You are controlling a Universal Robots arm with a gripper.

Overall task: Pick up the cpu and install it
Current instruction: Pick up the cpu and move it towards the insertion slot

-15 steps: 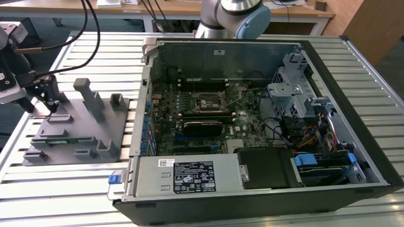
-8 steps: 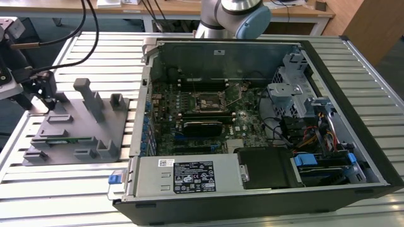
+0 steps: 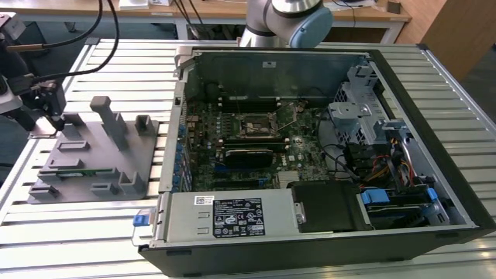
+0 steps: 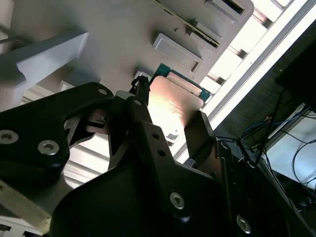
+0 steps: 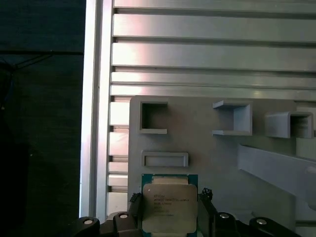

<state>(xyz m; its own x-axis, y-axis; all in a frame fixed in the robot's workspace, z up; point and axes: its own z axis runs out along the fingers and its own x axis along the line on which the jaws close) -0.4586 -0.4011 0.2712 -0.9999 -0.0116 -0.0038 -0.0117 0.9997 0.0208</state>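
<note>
The cpu (image 5: 170,210) is a flat silver square with a thin green rim, and it sits between my two dark fingers in both wrist views. My gripper (image 5: 169,197) is shut on its two opposite edges, well above the grey holder plate (image 5: 197,148). In the second wrist view the cpu (image 4: 174,106) shines between the fingertips (image 4: 140,96), well above the plate (image 4: 113,39). At the exterior view's left, the gripper (image 3: 48,119) hangs at the far corner of the plate (image 3: 85,157). The motherboard's socket (image 3: 254,125) lies inside the open computer case (image 3: 310,145).
The grey plate carries upright posts (image 3: 108,119) and slots, one holding a green memory strip (image 3: 74,172). The case walls, drive cage (image 3: 360,110) and cables (image 3: 372,168) surround the motherboard. Black cables (image 3: 85,40) trail from the arm. Ribbed aluminium table (image 3: 78,232) lies below.
</note>
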